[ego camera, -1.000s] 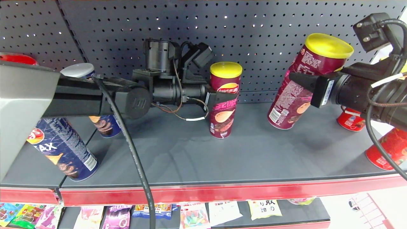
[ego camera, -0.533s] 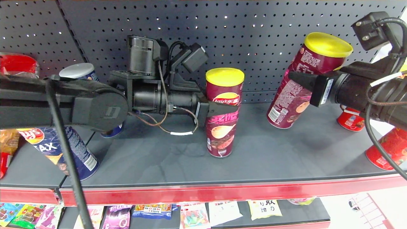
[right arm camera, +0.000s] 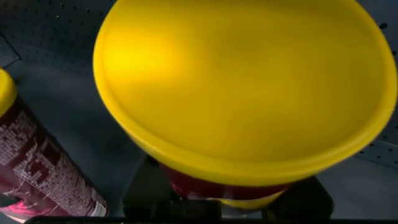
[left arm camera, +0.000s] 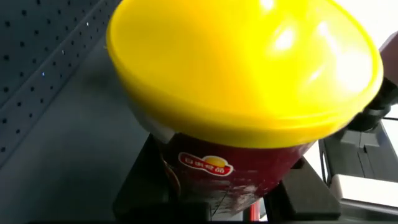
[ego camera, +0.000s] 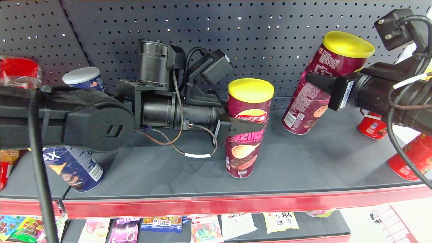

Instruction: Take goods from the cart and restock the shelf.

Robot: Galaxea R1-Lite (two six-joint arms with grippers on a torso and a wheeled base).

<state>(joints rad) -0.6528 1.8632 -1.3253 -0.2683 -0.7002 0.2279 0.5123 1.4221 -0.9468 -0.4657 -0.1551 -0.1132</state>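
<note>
A: Where is the left gripper [ego camera: 247,127]?

B: In the middle of the head view. It is closed round a maroon chip can [ego camera: 249,153] with a yellow lid [left arm camera: 249,68], one black finger [ego camera: 243,125] across the label. The can stands upright near the front of the grey shelf [ego camera: 303,162]. I cannot tell whether its base touches the board.

A: And the right gripper [ego camera: 319,82]?

B: Upper right of the frame, clamped on a second maroon can [ego camera: 332,64], also yellow-topped. That can is tilted, its lid leaning to the right, its base close to the pegboard [ego camera: 270,30] at the back. The two cans are well apart.

A: What else is on the shelf?

B: A blue can [ego camera: 76,167] at lower left, leaning, and another blue one with a grey lid [ego camera: 82,75] behind the left arm. Two red cans [ego camera: 410,158] sit at the right edge. Snack packets [ego camera: 206,227] lie on the level below, along the bottom of the frame.
</note>
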